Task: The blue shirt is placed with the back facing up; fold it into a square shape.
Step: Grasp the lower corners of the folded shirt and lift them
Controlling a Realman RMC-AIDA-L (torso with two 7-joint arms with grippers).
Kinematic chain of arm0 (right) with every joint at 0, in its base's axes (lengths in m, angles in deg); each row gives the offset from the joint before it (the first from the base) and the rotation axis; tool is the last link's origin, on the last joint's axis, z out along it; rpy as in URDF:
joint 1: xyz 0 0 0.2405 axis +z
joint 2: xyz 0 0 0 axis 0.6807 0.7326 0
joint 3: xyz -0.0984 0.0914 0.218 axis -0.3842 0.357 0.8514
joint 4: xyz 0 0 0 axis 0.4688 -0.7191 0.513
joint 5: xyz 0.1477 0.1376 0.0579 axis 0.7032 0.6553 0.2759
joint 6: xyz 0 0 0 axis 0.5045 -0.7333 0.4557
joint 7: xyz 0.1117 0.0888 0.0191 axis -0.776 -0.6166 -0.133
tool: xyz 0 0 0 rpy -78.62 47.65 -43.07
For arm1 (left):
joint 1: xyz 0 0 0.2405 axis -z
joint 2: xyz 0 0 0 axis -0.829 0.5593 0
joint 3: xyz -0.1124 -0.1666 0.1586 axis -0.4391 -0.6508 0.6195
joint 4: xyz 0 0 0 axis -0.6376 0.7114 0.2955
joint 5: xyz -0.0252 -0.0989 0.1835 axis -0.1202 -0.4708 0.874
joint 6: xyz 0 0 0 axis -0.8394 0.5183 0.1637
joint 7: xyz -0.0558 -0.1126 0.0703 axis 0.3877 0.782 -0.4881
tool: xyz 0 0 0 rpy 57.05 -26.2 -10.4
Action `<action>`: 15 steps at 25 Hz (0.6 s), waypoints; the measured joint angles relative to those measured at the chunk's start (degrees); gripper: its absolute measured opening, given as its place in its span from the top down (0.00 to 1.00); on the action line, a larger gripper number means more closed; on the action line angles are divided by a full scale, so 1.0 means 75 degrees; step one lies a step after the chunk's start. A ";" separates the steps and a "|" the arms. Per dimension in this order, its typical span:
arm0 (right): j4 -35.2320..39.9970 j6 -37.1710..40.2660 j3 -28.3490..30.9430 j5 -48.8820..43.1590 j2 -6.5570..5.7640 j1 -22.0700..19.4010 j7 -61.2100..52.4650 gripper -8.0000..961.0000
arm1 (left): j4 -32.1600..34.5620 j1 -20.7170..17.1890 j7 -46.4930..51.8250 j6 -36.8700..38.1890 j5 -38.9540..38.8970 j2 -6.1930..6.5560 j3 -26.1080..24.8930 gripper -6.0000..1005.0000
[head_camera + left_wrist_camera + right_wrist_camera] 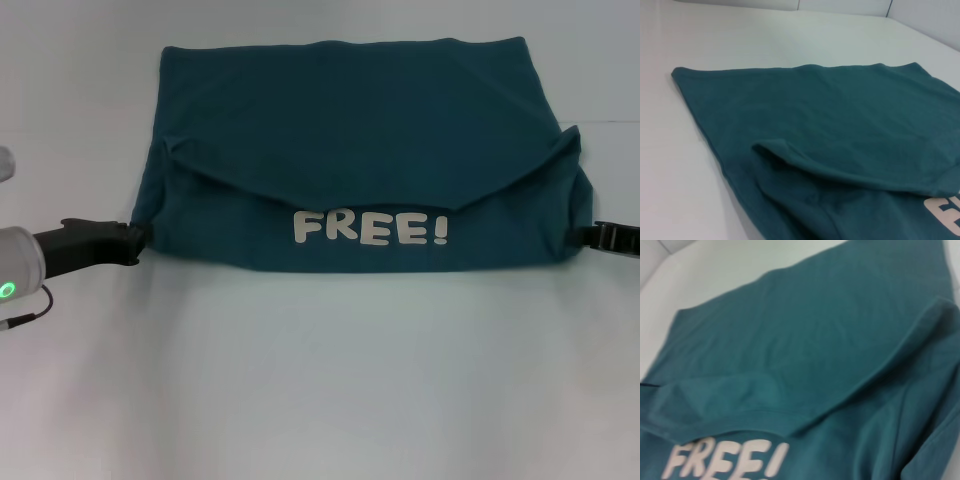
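Centrally, a white table (320, 400) is covered by the blue shirt (350, 110), folded into a wide rectangle, with a plain flap laid over its upper part. Cream "FREE!" lettering (370, 229) is shown below the flap's edge, near the front hem. The left gripper (128, 243) is placed at the shirt's left front corner, the right gripper (590, 236) at the right edge; their jaw state cannot be told.

A plain white bench (320, 390) carries the scene. Directly on it lies the blue shirt (350, 120), folded into a wide rectangle, its plain upper flap overlapping a lower layer where cream "FREE!" lettering (370, 229) faces up near the front edge.
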 joint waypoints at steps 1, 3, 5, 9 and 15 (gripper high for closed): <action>0.0000 0.0081 0.0002 0.0112 -0.0002 -0.0020 0.0105 0.86 | 0.0065 -0.0041 0.0052 0.0103 0.0000 0.0003 -0.0016 0.99; 0.0000 0.0301 0.0007 0.0399 -0.0019 -0.0075 0.0341 0.91 | 0.0248 -0.0158 0.0163 0.0316 0.0006 0.0012 -0.0046 0.99; 0.0010 0.0557 0.0010 0.0683 -0.0045 -0.0157 0.0575 0.97 | 0.0539 -0.0316 0.0353 0.0585 0.0061 0.0005 -0.0056 0.99; 0.0227 0.1227 0.0011 0.1099 -0.0050 -0.0370 0.0994 0.99 | 0.1300 -0.0696 0.0879 0.1189 0.0281 -0.0096 -0.0093 1.00; 0.0929 0.2020 0.0010 0.1170 0.0163 -0.0790 0.1421 0.99 | 0.2150 -0.1131 0.1188 0.2673 0.0378 -0.0207 -0.0879 0.99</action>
